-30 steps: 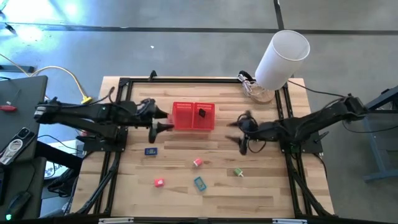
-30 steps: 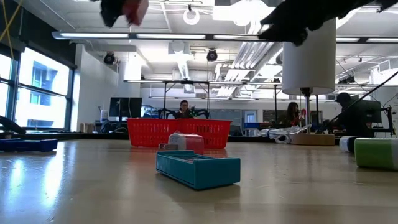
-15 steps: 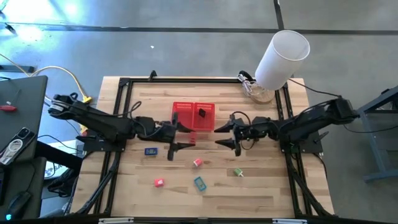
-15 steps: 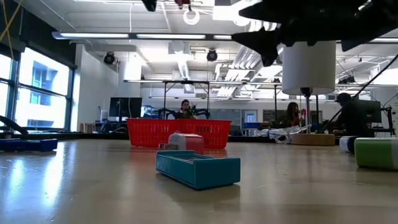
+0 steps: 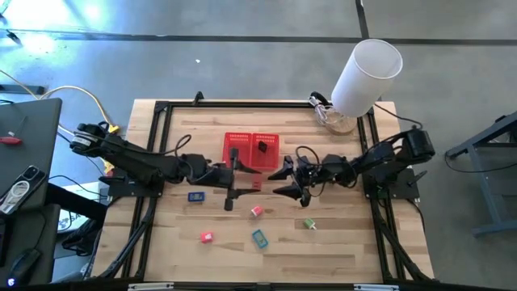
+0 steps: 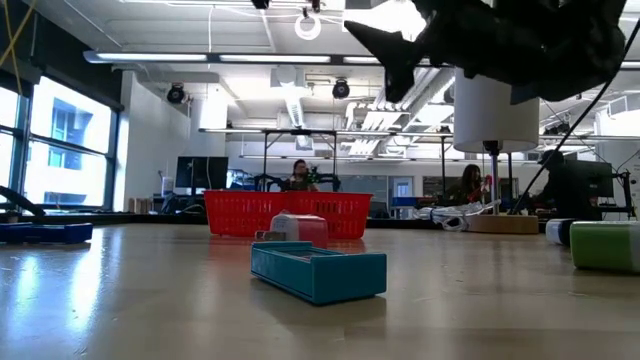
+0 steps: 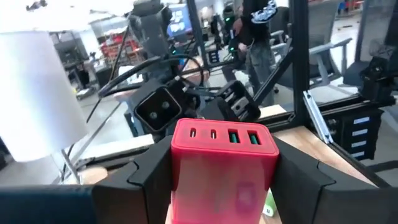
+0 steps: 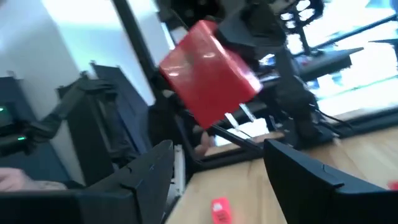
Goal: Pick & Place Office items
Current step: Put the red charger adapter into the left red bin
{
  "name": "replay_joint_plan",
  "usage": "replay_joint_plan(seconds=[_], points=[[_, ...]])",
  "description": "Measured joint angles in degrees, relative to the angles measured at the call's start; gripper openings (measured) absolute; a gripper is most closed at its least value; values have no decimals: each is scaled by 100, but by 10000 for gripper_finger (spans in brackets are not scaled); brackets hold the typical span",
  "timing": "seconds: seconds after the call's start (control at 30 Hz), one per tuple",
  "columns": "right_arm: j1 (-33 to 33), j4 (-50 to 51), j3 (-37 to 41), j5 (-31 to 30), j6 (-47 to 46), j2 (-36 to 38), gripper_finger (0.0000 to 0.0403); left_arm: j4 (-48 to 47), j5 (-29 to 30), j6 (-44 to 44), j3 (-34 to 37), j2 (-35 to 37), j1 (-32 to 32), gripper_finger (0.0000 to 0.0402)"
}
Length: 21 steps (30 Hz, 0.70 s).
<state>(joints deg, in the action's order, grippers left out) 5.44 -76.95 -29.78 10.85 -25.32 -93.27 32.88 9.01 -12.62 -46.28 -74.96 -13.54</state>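
Left gripper is mid-counter, just in front of the red mesh basket, fingers clamped on a red block. Block is boxy, glossy red-pink, one face showing a row of four small ports; the right wrist view shows it too, tilted, held off the counter.

Right gripper faces it from the other side, close but not touching, fingers spread wide and holding nothing.

Other items:
- black item: inside the basket's right compartment.
- dark blue item: on the counter near the left arm.
- pale pink item: just in front of the grippers.
- red-pink item, teal item, an open shallow tray shape, and green item: along the near edge.
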Motion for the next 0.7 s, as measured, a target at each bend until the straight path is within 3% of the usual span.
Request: replay_joint_plan(seconds=[0.17, 0.37, 0.7], points=[[-32, -1, -353, 465, 6, -3, 238, 462, -534, -69, 0, 1, 29, 202], [-30, -47, -781, 496, 12, -3, 238, 1352, -1194, -64, -2, 2, 179, 202], [-36, 94, -1346, 1079, 141, -5, 238, 1820, -1907, 298, -11, -131, 565, 202]])
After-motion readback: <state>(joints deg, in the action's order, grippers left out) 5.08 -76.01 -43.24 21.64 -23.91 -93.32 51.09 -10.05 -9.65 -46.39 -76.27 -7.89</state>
